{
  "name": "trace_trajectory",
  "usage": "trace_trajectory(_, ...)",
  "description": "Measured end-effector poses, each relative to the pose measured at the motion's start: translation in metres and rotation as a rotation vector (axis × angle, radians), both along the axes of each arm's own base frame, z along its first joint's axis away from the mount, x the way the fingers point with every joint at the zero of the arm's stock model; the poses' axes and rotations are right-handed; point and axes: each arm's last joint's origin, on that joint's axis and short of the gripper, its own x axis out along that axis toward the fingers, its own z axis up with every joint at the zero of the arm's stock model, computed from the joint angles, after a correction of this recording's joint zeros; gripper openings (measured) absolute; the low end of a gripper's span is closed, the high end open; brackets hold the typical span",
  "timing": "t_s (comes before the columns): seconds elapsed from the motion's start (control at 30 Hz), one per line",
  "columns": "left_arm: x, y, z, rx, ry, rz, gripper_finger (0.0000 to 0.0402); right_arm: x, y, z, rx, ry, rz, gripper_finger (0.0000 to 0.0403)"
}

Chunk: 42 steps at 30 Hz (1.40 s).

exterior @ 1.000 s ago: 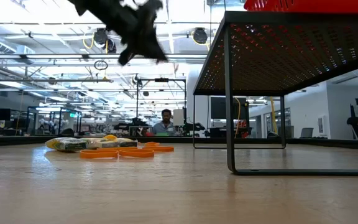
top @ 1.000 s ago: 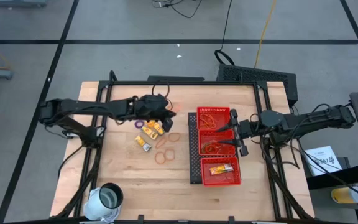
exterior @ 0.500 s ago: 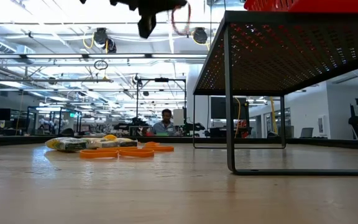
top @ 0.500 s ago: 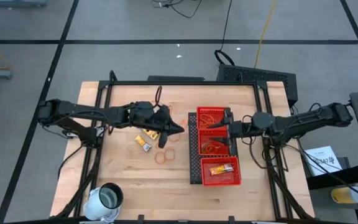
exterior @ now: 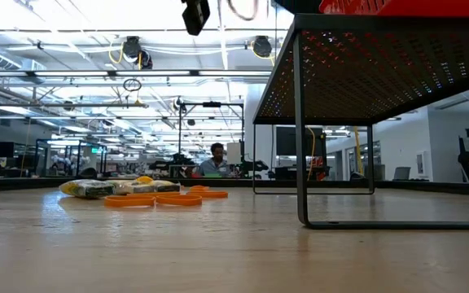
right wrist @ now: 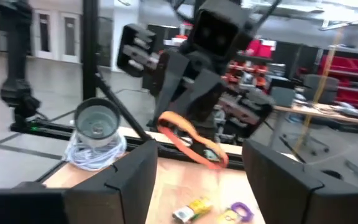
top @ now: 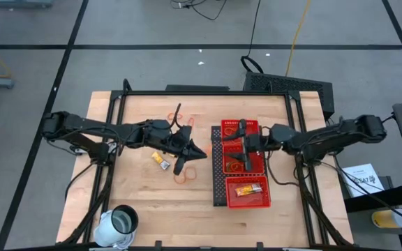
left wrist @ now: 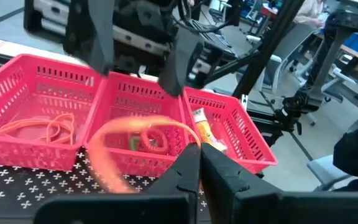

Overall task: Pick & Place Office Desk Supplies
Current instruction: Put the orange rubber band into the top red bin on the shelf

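Note:
My left gripper hovers above the table just left of the red mesh tray, shut on a thin orange rubber-band loop. In the low view it sits high up. My right gripper is open over the tray's middle compartment and faces the left gripper. More rubber-band loops and a yellow packet lie flat on the table. The tray holds rubber bands in its far and middle compartments and a yellow packet in the near one. My left gripper pinches the rubber-band loop between its two fingertips at one spot of the band. The band is lifted clear of the table. The rest of the loop curves free beside and below the fingers, slack.
A white cup stands at the table's near left corner. The tray sits on a raised black perforated stand. Loose bands and packets lie left of it. A person shows in the room beyond.
My left gripper has risen from the pile of supplies and travelled toward the table's near edge, carrying the rubber band up. My right gripper has moved toward the table's left edge, over the tray.

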Motion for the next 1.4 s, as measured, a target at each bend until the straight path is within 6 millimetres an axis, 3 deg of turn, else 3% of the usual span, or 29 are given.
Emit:
trace_trajectory(0.17, 0.000, 0.000, 0.000, 0.012, -0.004, -0.001, 0.0005, 0.016, -0.002, -0.009, -0.003, 0.020, 0.007, 0.0227)
trace_trajectory(0.47, 0.000, 0.001, 0.000, 0.023, -0.006, 0.003, 0.0005, 0.042, -0.012, -0.008, 0.023, 0.037, -0.026, 0.0216)
trace_trajectory(0.7, 0.000, 0.001, 0.000, 0.027, -0.006, 0.005, 0.0017, 0.049, -0.013, -0.011, 0.014, 0.048, -0.033, 0.0213)
trace_trajectory(0.87, 0.000, 0.001, 0.000, 0.037, -0.006, 0.003, 0.0005, 0.049, -0.013, -0.010, -0.011, 0.043, -0.035, 0.0160)
trace_trajectory(1.13, 0.000, 0.001, 0.000, 0.043, -0.008, 0.002, 0.0022, 0.049, -0.013, -0.010, -0.034, 0.041, -0.038, 0.0018)
trace_trajectory(1.3, 0.000, 0.001, 0.000, 0.052, -0.010, 0.001, 0.0005, 0.049, -0.013, -0.010, -0.042, 0.040, -0.038, 0.0011)
trace_trajectory(1.4, 0.000, 0.001, 0.000, 0.076, -0.017, -0.004, 0.0016, 0.049, -0.013, -0.011, -0.033, 0.042, -0.037, 0.0003)
